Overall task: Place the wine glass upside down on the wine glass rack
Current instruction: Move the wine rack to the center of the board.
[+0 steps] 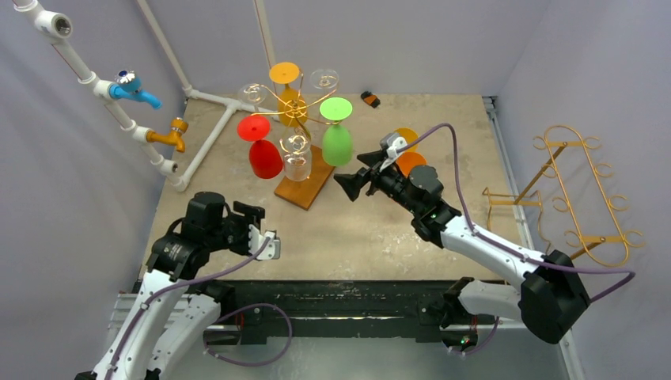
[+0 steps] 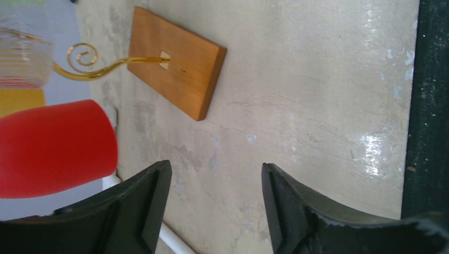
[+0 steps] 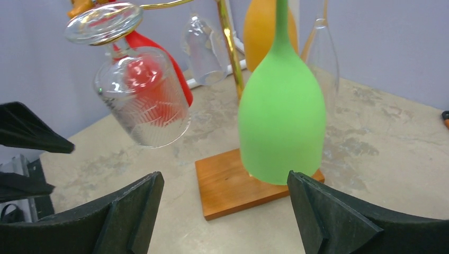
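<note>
Green plastic wine glass [image 3: 280, 121] hung upside down on the gold wire rack [image 3: 229, 53]: done, I judged. My right gripper [image 3: 223, 182] and left gripper [image 2: 216, 169] gaped empty near it.

The left end effector [image 2: 214, 206], jaws apart, faces the rack's wooden base [image 2: 177, 61] near a red glass [image 2: 53, 148].

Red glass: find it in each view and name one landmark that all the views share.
Top external: red glass left of centre, just left of the wooden base.
Left wrist: red glass at the left edge, below the wooden base.
Right wrist: red glass upper left, mostly behind the clear glass.
Shared landmark: the wooden base, seen in all three views.
</note>
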